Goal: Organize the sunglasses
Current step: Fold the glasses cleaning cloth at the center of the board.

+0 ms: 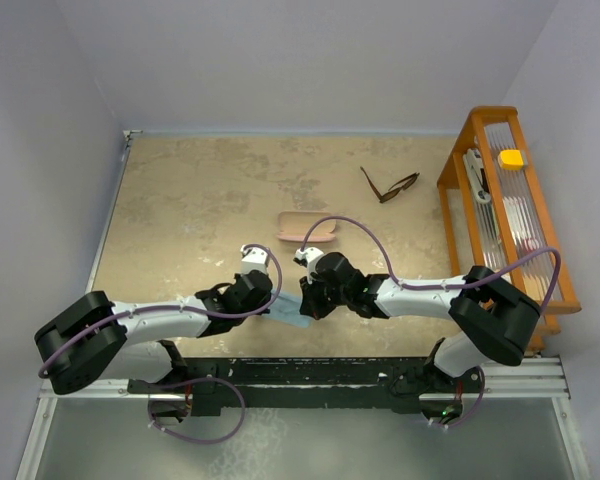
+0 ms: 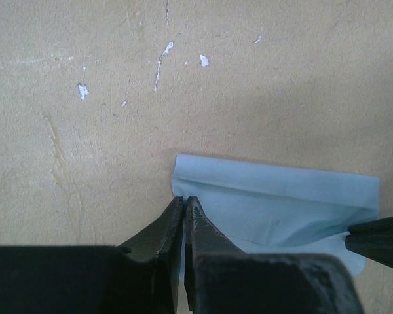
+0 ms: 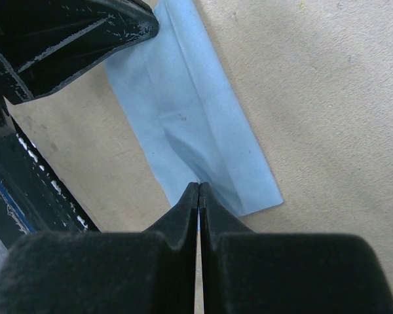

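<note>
Pinching together, the left gripper [image 2: 185, 198] clamps one short edge of the folded, soft light blue cloth [image 2: 275, 203]. The right gripper [image 3: 198, 186], jaws pressed tight, nips the opposite end. Beyond lies the pink oblong case [image 1: 308, 228]. The thin brown sunglasses [image 1: 390, 187] rest farther back on the mottled tan table [image 1: 200, 200], near the orange wooden rack [image 1: 480, 130].

Both arms reach in from the lower frame edge, forearms converging at lower centre, wrists pitched down toward the desk [image 1: 200, 200]. Left end effector [image 1: 273, 303] [image 2: 185, 200]: jaws pinched together on one end of the blue cloth [image 1: 291, 317] [image 2: 281, 203]. Right end effector [image 1: 306, 305] [image 3: 199, 187]: jaws closed tight on the opposite end.
</note>
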